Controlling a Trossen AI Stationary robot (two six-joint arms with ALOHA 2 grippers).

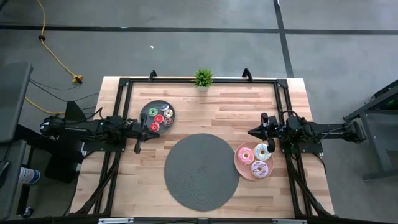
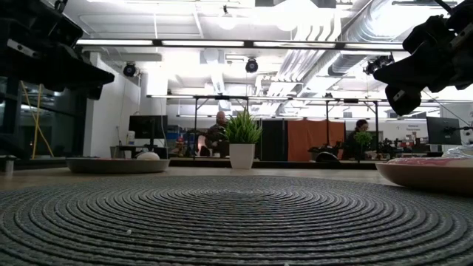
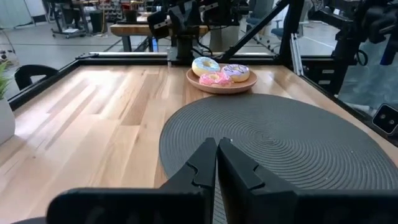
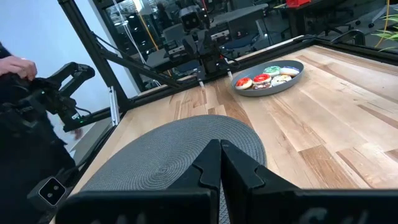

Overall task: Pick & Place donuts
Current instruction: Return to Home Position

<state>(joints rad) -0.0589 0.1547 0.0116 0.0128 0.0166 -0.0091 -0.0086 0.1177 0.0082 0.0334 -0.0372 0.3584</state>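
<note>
Three larger donuts, pink [image 1: 245,154], white [image 1: 262,151] and lilac [image 1: 260,168], lie on the round pink plate [image 1: 239,163] at the table's right. Several tiny donuts [image 1: 158,117] lie on the dark grey plate [image 1: 147,111] at the far left. My left gripper [image 1: 148,126] is shut and empty, raised beside the grey plate. My right gripper [image 1: 251,132] is shut and empty, raised just beyond the pink plate's far edge. The pink plate's donuts also show in the left wrist view [image 3: 219,71], the tiny ones in the right wrist view [image 4: 268,74].
A large round grey woven mat [image 1: 201,170] lies at the table's middle near side. A small potted plant [image 1: 203,78] stands at the far edge. A black frame [image 1: 124,84] runs along the table's sides. Bare wood [image 1: 217,112] lies between the two plates.
</note>
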